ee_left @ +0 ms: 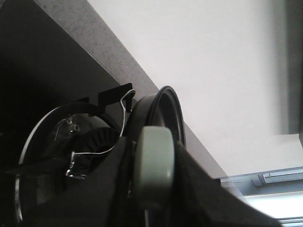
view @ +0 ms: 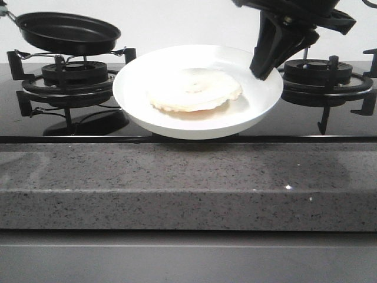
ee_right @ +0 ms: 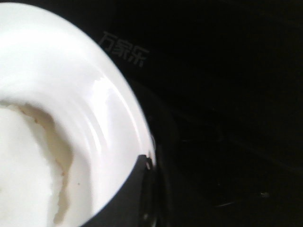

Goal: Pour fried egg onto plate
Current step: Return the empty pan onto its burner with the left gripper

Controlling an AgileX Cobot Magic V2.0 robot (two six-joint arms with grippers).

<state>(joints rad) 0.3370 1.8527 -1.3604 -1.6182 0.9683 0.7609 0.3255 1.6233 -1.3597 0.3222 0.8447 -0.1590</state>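
Note:
The white plate point(view: 138, 88) hangs over the middle of the black hob, tipped toward the front, with the cream fried egg point(view: 194, 91) lying flat in it. My right gripper point(view: 264, 66) is shut on the plate's right rim. In the right wrist view a dark finger point(ee_right: 125, 201) overlaps the plate's point(ee_right: 71, 66) rim, and the egg's point(ee_right: 19, 165) browned edge shows inside. The black frying pan point(view: 68, 32) is empty and held above the left burner. My left gripper point(ee_left: 154, 144) is shut on the pan's pale green handle point(ee_left: 154, 165), and the pan point(ee_left: 165, 113) appears edge-on beyond it.
The left burner point(view: 73, 73) with its black grate stands under the pan. The right burner point(view: 318, 73) stands behind my right gripper. A speckled grey stone counter edge point(view: 188, 183) runs along the front of the hob. A pale wall rises behind.

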